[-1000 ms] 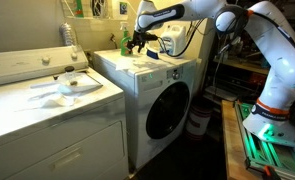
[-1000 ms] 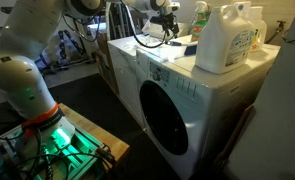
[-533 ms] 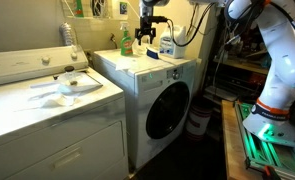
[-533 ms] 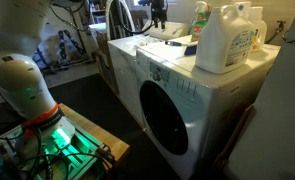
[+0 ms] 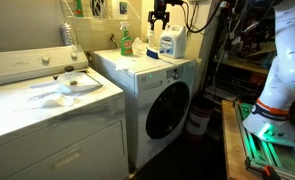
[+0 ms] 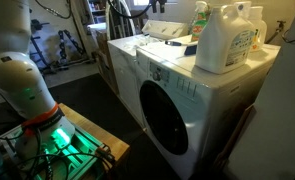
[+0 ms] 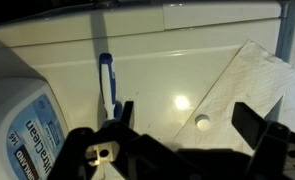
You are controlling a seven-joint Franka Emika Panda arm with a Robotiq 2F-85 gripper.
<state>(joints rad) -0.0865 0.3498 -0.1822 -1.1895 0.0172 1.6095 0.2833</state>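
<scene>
My gripper [image 5: 159, 14] hangs high above the white front-load washer [image 5: 162, 95], open and empty. In the wrist view its two dark fingers [image 7: 187, 125] are spread apart over the washer's white top [image 7: 157, 55]. Below them lie a blue-handled brush [image 7: 105, 82] and a white cloth [image 7: 249, 80] with a small round spot. A white detergent jug with a blue label [image 7: 22, 130] stands at the left; in an exterior view it [image 5: 169, 42] sits near the gripper. In an exterior view the jug [image 6: 227, 38] stands large in front.
A green bottle [image 5: 125, 40] stands at the washer's back corner, also in an exterior view [image 6: 200, 14]. A white top-load machine [image 5: 57, 115] with cloths on its lid stands beside the washer. The robot base [image 5: 267, 120] stands on a green-lit platform [image 6: 57, 140].
The arm has lifted the gripper from just above the washer top, near the green bottle, up and across to high above the washer top, near the detergent jug. Nothing was picked up.
</scene>
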